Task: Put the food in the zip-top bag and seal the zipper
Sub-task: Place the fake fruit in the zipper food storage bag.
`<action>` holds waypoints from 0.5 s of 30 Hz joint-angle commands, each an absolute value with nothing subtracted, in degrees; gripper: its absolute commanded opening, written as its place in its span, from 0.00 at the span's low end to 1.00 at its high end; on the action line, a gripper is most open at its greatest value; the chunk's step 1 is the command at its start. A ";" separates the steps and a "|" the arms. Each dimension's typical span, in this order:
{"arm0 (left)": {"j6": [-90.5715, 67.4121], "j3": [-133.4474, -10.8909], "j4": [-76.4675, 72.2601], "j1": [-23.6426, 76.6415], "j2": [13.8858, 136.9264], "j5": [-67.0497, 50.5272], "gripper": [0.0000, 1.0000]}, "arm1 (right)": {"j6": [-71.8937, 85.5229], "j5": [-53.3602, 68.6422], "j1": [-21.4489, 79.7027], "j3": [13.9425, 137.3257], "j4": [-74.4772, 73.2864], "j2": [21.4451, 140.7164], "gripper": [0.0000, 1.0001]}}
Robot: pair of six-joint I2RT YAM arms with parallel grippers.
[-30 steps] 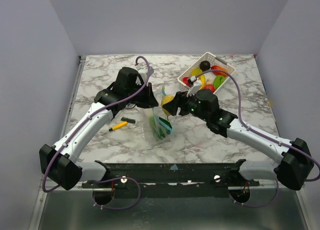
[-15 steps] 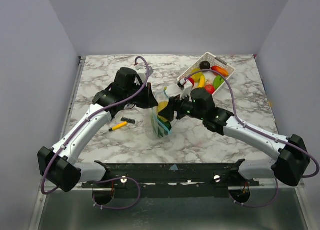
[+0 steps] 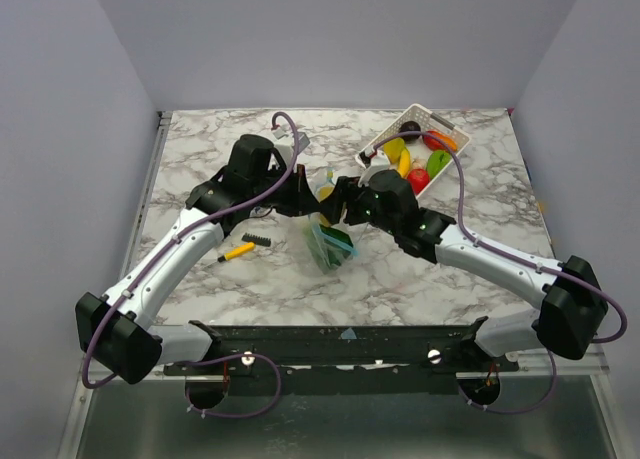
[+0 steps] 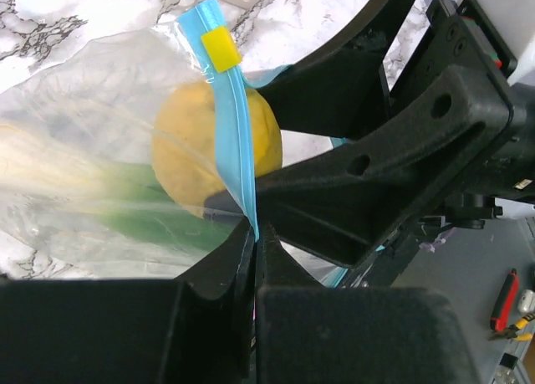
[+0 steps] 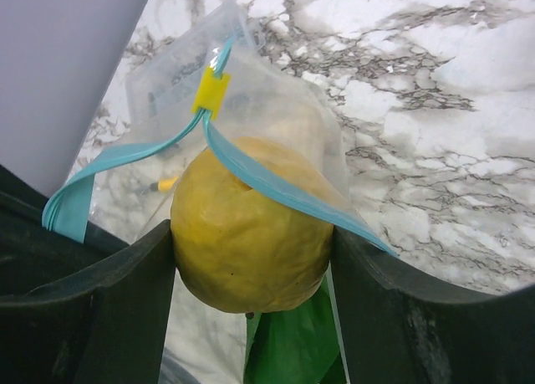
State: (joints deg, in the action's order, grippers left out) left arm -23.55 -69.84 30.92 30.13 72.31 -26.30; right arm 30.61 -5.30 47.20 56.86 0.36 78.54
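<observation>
Clear crinkly plastic bag (image 5: pixel 284 108), matt yellow fruit (image 5: pixel 247 242)

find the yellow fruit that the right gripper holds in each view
top external: yellow fruit mid-table, at the zip-top bag's mouth
left wrist: left of centre, behind the light blue zipper
right wrist: centre, clamped in the right gripper
shared landmark: the zipper crossing the fruit

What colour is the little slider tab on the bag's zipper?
Yellow; the slider tab on the light blue zipper shows best in the right wrist view.
</observation>
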 commanded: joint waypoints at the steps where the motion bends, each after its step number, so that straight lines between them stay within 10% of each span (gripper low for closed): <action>1: -23.47 -69.74 30.22 30.38 71.18 -28.12 0.00 | 32.74 -11.30 47.55 59.46 1.23 79.37 0.65; 15: -23.64 -70.16 31.52 30.39 71.70 -25.49 0.00 | 30.95 -11.29 47.55 59.64 -4.51 76.29 0.83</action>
State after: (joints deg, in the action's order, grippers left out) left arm -23.57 -69.82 32.01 30.13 72.31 -26.17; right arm 31.90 -9.19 47.20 58.52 -2.11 78.35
